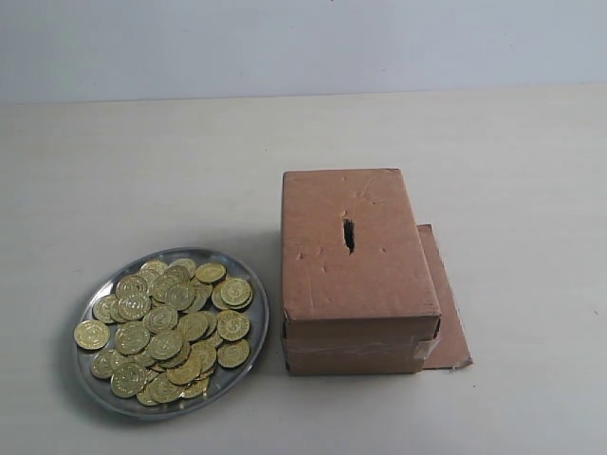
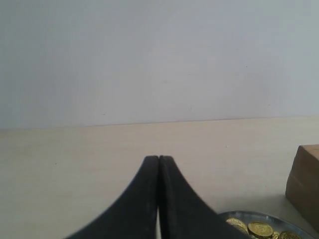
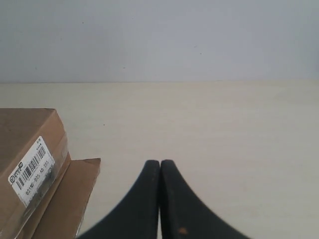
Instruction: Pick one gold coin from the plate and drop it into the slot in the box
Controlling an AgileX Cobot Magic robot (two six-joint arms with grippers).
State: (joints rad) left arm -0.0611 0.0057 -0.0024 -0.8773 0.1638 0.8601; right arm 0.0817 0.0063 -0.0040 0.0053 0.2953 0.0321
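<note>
On the pale tabletop (image 1: pixel 142 161), the round metal plate (image 1: pixel 248 284) sits just beside the brown cardboard box (image 1: pixel 356 284), near enough that a coin need travel only a little way from heap to slot. Dozens of gold coins (image 1: pixel 166 332) are piled loosely across the plate, overlapping at odd angles, shiny and embossed; one gold coin (image 1: pixel 91 334) hangs out over the far rim from the box and looks the easiest to take alone. The plate is shallow, silver-grey, with a raised rim that keeps the heap from sliding off.

The box slot (image 1: pixel 349 233) is a short, dark, roughly cut slit in the middle of the dented top face, and clear tape wraps the lower edge. A flat cardboard flap (image 1: pixel 446 303) sticks out on the side away from the plate.

Neither arm shows in the exterior view. The left gripper (image 2: pixel 158 159) and the right gripper (image 3: pixel 159 163) each have their smooth black tapered jaws pressed together, holding nothing. A barcode label (image 3: pixel 31 169) is stuck on the box's end; its print is probably too blurred to read.
</note>
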